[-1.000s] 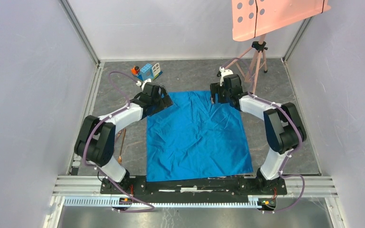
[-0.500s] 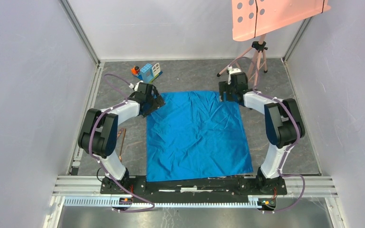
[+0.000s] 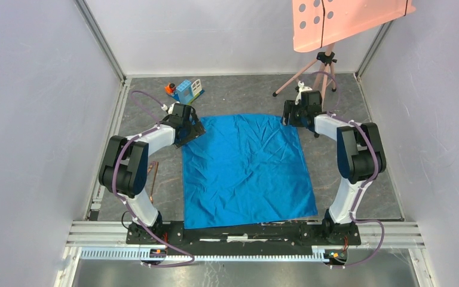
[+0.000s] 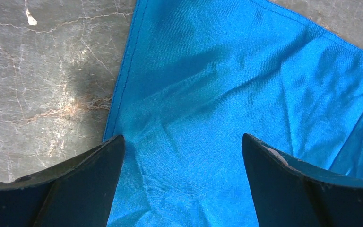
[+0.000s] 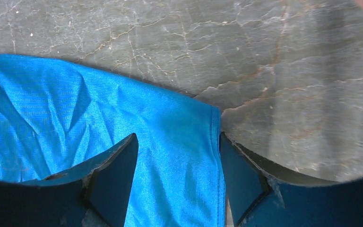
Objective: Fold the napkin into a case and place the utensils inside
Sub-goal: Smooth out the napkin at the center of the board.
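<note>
The napkin point(image 3: 245, 167), a bright blue cloth, lies spread flat and wrinkled on the grey table between the arms. My left gripper point(image 3: 192, 128) hangs low over its far left corner. In the left wrist view its jaws point(image 4: 182, 137) stand wide open, with the napkin point(image 4: 227, 85) lying loose beneath them. My right gripper point(image 3: 291, 115) is at the far right corner. Its jaws point(image 5: 178, 137) are open and straddle the hemmed corner of the napkin point(image 5: 99, 113), which lies unpinched between them. The copper utensils point(image 3: 152, 179) lie left of the napkin, beside the left arm.
A small blue-and-white toy block house point(image 3: 188, 89) stands at the back left. A tripod point(image 3: 323, 66) carrying a pink board point(image 3: 346, 21) stands at the back right, close behind the right gripper. Grey walls enclose the table on three sides.
The right gripper has moved right and back to the napkin's far right corner, and its jaws have narrowed. The left gripper shifted left to the far left corner, then held still.
</note>
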